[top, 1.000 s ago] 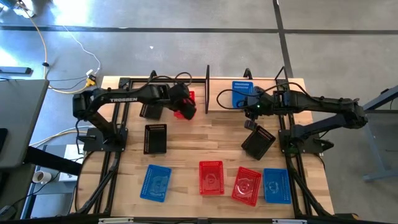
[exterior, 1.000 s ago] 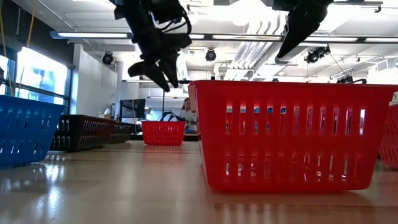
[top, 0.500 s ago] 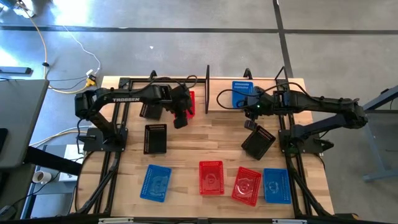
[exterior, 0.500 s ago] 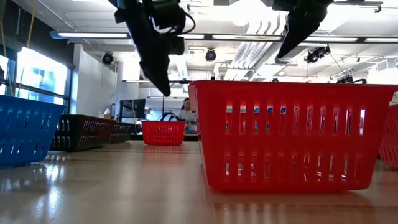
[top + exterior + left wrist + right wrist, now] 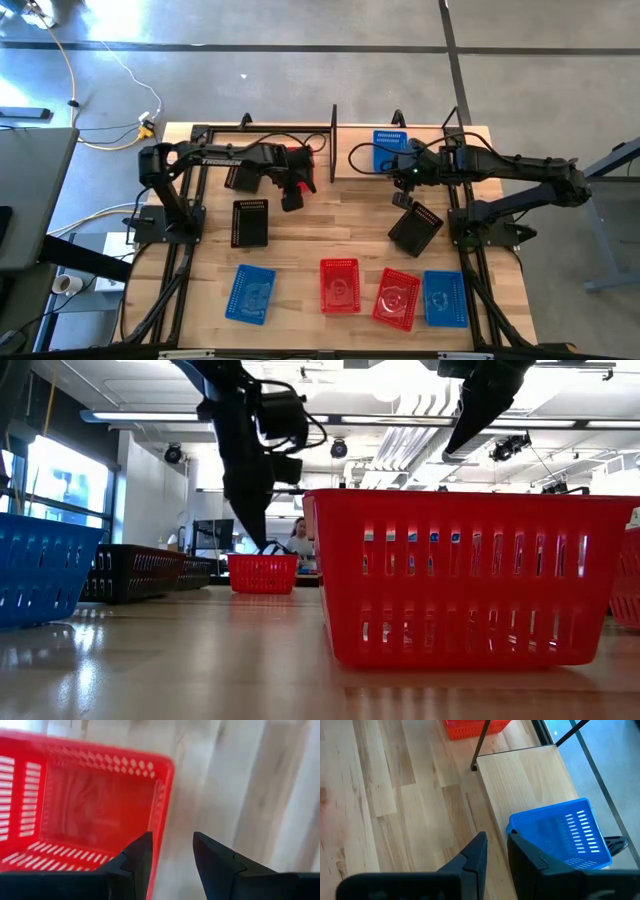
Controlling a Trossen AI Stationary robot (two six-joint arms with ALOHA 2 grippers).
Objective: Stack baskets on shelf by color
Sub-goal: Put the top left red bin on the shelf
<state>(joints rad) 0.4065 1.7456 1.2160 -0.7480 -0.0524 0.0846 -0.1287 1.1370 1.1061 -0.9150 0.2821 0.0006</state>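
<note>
While the right gripper (image 5: 403, 176) hovers empty, fingers slightly parted, beside the blue basket (image 5: 389, 150) on the shelf (image 5: 333, 128), the left gripper (image 5: 291, 199) has come down empty, fingers apart, beside the red basket (image 5: 303, 160) near the shelf.

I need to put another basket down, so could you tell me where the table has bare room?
The widest bare wood lies mid-table, between the black basket on the left and the tilted black basket on the right. The front edge is crowded: blue basket, two red baskets, another blue.
</note>
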